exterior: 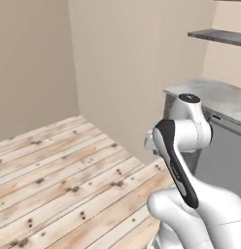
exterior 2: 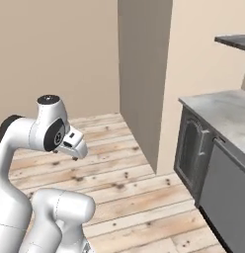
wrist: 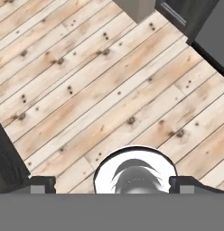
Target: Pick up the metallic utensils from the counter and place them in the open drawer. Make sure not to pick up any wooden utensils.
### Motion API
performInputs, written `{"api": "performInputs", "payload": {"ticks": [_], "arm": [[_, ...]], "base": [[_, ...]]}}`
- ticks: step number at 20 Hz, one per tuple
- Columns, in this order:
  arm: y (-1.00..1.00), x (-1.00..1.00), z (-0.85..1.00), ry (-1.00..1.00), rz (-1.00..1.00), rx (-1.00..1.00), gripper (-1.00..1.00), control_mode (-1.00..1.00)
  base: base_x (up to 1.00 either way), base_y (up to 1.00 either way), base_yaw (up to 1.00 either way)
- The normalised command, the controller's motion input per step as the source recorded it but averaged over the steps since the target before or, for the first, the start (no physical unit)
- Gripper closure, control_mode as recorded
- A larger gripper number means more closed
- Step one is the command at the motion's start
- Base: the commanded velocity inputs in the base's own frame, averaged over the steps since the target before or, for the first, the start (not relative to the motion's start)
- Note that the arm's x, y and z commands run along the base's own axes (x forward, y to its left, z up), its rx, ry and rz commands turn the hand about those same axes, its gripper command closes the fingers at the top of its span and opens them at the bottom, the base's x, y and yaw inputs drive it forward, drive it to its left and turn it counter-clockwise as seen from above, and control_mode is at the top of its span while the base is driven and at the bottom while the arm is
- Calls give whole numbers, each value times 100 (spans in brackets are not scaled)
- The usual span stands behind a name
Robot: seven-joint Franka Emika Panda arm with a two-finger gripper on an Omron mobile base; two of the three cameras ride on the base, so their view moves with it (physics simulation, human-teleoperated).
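Observation:
My gripper [wrist: 114, 186] points down at the plank floor; its two dark fingertips [wrist: 41, 185] stand far apart at the bottom of the hand view, open, with nothing held between them. The arm is folded up close over the base. The dark knife, the silver spoon, the wooden utensils, the marbled counter and the open drawer are all out of view.
A dark grey cabinet with a grey top [exterior: 210, 95] [exterior 2: 218, 113] stands to the right, with a panelled door [exterior 2: 191, 143] and a corner [wrist: 177, 13] near the hand. A beige wall column [exterior 2: 144, 74] juts out beside it. Wooden floor [exterior: 59, 170] stretches left.

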Motion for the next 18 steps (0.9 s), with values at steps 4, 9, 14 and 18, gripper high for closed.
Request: {"api": "performInputs", "payload": {"ticks": [4, 9, 14, 18], "arm": [[0, 0, 0, 0, 0, 0, -100, 100], [0, 0, 0, 0, 0, 0, -100, 100], [0, 0, 0, 0, 0, 0, -100, 100], [0, 0, 0, 0, 0, 0, -100, 100]], "base": [[24, -26, 48], [42, -39, 46], [100, -1, 55], [100, -21, 41]]}}
